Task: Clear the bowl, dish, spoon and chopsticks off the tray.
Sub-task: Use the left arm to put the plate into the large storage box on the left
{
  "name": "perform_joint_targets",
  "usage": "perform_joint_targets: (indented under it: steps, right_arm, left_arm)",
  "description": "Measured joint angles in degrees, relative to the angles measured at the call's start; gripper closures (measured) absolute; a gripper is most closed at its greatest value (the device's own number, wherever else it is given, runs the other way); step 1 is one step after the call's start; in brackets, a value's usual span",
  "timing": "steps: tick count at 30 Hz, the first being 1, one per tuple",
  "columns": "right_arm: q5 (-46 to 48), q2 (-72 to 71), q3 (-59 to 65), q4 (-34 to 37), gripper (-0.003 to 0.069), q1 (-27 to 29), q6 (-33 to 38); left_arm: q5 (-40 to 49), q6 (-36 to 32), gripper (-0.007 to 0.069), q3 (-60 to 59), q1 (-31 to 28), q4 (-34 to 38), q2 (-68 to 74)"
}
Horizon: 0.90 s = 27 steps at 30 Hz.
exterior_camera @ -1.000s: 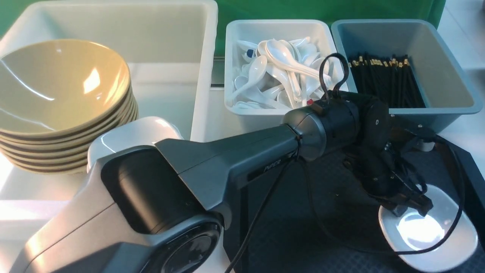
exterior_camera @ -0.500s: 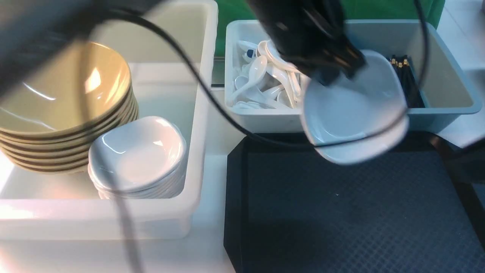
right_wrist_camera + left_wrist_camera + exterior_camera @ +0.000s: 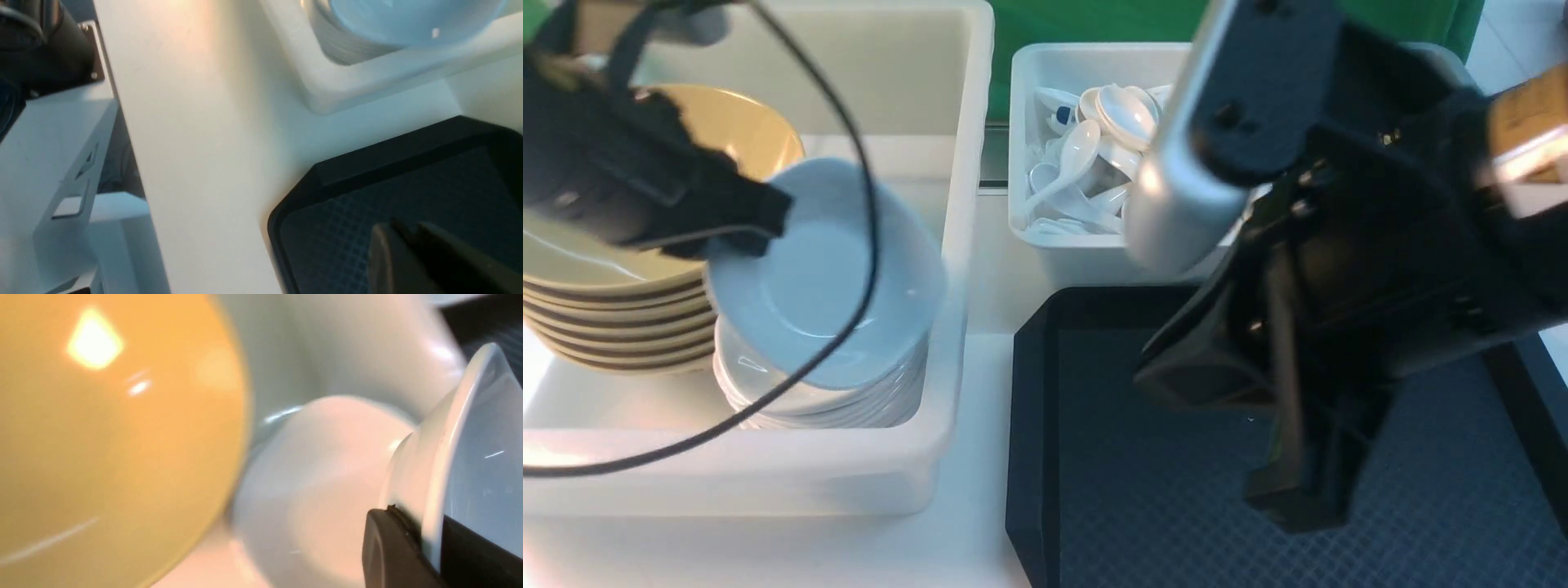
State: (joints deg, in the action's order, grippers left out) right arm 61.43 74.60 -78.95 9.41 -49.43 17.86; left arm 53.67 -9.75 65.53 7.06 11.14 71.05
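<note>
Holding one dish above stack inside white tub (image 3: 931, 457).

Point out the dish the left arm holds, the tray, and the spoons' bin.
dish (image 3: 825, 269): front view, inner face
tray (image 3: 1033, 441): front view, left rim
bin (image 3: 1086, 253): front view, near wall

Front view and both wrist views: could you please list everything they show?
held dish: one, white, above stack
dish stack: several, white, in tub
bowls: stacked, several, olive-tan, in tub
tub: one, white, left
spoons: many, white, in pale bin
chopsticks: uncountable, gold bands visible, behind right arm
blue-grey bin: one, mostly hidden
tray: one, black, on white table
backdrop: one, green, behind
left gripper: one, black, holding dish
right gripper: one, dark, above tray
</note>
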Motion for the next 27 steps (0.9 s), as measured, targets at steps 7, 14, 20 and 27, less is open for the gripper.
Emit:
perform_joint_targets:
  steps: [7, 14, 20, 27]
  right_arm:
    - [-0.27, 2.65, 0.0, -0.17, 0.0561, -0.1, 0.0]
    - [0.56, 2.65, 0.0, -0.17, 0.0561, -0.1, 0.0]
    - [0.76, 2.65, 0.0, -0.17, 0.0561, -0.1, 0.0]
    - [1.26, 2.65, 0.0, -0.17, 0.0557, -0.1, 0.0]
  left_arm:
    - [-6.07, -0.44, 0.0609, -5.3, -5.39, 2.56, 0.73]
    - [-5.95, -4.57, 0.044, -5.84, -5.18, 3.38, 2.46]
    - [-2.12, -8.67, 0.0139, -5.45, -2.36, 2.8, 2.46]
    - [1.68, -6.81, 0.0042, -1.15, 2.43, 0.13, 2.46]
